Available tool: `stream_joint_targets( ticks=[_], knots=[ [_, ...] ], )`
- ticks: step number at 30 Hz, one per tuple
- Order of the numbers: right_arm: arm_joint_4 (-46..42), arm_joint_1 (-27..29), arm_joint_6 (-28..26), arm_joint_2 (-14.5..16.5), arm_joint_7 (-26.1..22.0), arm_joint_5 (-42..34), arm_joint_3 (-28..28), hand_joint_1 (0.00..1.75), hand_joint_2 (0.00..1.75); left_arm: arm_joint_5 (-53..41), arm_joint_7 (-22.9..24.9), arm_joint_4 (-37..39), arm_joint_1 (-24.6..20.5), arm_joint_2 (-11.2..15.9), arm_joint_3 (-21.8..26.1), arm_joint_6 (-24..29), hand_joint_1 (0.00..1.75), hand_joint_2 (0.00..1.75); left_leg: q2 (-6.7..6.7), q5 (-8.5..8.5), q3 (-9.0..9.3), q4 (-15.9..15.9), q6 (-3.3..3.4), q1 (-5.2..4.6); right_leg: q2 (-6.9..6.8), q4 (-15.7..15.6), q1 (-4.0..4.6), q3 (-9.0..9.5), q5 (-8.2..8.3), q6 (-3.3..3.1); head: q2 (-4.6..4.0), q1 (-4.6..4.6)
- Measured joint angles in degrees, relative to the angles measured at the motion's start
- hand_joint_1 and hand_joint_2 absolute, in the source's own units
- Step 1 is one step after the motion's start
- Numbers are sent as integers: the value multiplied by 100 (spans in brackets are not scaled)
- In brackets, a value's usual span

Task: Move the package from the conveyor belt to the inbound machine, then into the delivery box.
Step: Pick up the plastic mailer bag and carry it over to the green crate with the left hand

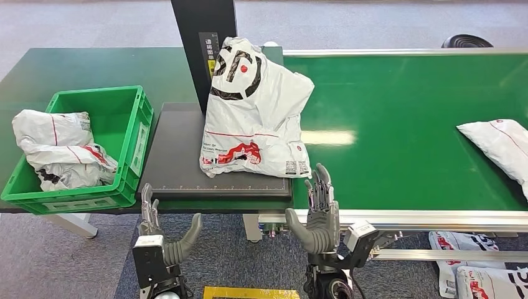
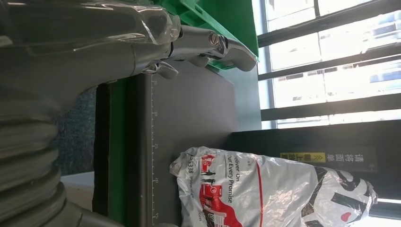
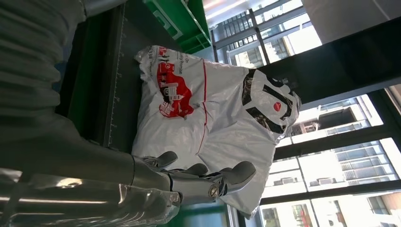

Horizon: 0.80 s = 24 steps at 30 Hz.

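Package (image 1: 255, 118) lies on the inbound machine (image 1: 180, 156), leaning against its post: first transfer judged complete. Delivery box (image 1: 134, 140) at 9 o'clock awaits it. Left hand (image 1: 163, 240) and right hand (image 1: 317, 215) spread, empty.

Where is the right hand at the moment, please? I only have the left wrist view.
Observer: The right hand is at the near edge of the conveyor belt, holding nothing, its fingers close to the package corner; I cannot tell whether they touch.
Operator: Thank you. Is the green box holding anything?
Observer: Yes, the delivery box holds one crumpled white parcel.
Operator: Is anything else waiting on the belt?
Observer: Another white bag lies at the belt's right end.
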Motion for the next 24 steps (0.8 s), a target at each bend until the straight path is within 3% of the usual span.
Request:
stream_joint_targets(
  ticks=[14, 18, 24],
  knots=[
    [-135, 164, 282, 11, -1, -98, 9, 0, 175, -1024, 166, -765, -178, 202, 353, -247, 0, 175, 0, 2, 2, 0, 0, 0, 0, 0, 0, 1, 1, 0, 0, 0],
    [-135, 161, 368, 37, -1, -143, 23, 0, 175, -1412, 307, -851, -511, 365, 445, -313, 0, 175, 0, 5, 4, 0, -1, 0, 0, 0, 0, 3, 2, -1, 0, 1],
    [-114, 104, 450, 49, -1, -53, 141, 0, 175, -3284, 1253, -245, -1585, 852, 368, -469, 0, 175, -1, 13, 7, 0, -2, 0, -1, 0, 0, 4, 8, -4, 0, -1]
  ],
)
